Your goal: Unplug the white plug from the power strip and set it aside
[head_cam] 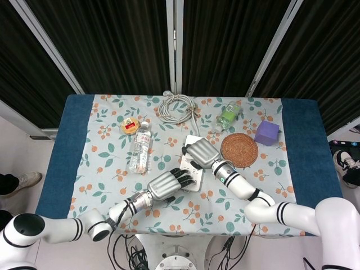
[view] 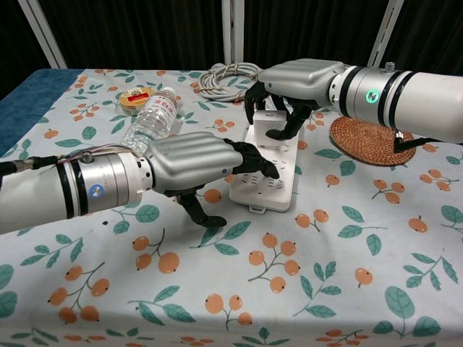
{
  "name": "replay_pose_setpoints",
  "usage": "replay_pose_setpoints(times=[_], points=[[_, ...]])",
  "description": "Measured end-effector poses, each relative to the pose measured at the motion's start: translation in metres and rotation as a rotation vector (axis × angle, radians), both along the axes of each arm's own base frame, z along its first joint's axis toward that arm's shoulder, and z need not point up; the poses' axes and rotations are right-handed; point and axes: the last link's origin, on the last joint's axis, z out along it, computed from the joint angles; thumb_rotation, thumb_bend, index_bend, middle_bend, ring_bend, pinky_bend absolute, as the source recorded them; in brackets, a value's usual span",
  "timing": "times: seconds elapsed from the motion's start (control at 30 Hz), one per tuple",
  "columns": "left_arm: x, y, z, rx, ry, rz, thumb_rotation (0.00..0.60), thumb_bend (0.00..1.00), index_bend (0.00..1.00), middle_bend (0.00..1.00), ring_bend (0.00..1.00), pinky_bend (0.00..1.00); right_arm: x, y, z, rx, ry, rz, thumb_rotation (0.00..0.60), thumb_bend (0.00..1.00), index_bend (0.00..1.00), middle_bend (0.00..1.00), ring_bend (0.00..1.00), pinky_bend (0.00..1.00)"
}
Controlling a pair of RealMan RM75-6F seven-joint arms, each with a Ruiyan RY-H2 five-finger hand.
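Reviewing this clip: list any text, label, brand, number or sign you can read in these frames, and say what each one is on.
None can be read.
Clear water bottle: its label carries printing, too small and blurred to read.
Round tape roll: red patch on top, no legible characters.
Green bottle: label too small to read.
Left arm wrist: round blue emblem, no legible text.
Right arm wrist: a green light, not a word.
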Motion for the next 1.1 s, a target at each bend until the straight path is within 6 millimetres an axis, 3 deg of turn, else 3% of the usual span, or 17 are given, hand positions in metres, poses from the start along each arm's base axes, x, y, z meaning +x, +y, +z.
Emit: replay_pose_setpoints(times=[0.27, 0.57, 0.77, 0.93, 1.1], points=[[-0.001, 0.001, 0.001, 0.002, -0.004, 0.008, 0.600, 0.25, 0.14, 0.17, 0.07, 0.18, 0.007, 0.001, 0.000, -0.006, -0.013, 0.005, 0.600, 0.63, 0.99, 0.71, 0.66, 0.80], [0.003, -0.001, 0.008, 0.010, -0.031, -0.004, 0.600, 0.25, 0.14, 0.17, 0.07, 0.18, -0.005, 0.003, 0.034, -0.064, -0.069, -0.017, 0.600, 0.63, 0.98, 0.71, 0.65, 0.80], [0.007, -0.002, 0.023, 0.031, -0.075, -0.004, 0.600, 0.25, 0.14, 0.17, 0.07, 0.19, -0.027, 0.011, 0.065, -0.082, -0.103, -0.075, 0.600, 0.63, 0.95, 0.70, 0.65, 0.79], [0.006, -0.002, 0.046, 0.081, -0.131, 0.006, 0.600, 0.25, 0.14, 0.17, 0.07, 0.19, -0.058, 0.023, 0.092, -0.073, -0.086, -0.167, 0.600, 0.63, 0.88, 0.67, 0.61, 0.71], [-0.001, -0.001, 0.078, 0.162, -0.202, 0.037, 0.600, 0.24, 0.14, 0.17, 0.07, 0.18, -0.092, 0.039, 0.098, -0.007, -0.072, -0.289, 0.600, 0.62, 0.78, 0.62, 0.55, 0.64]])
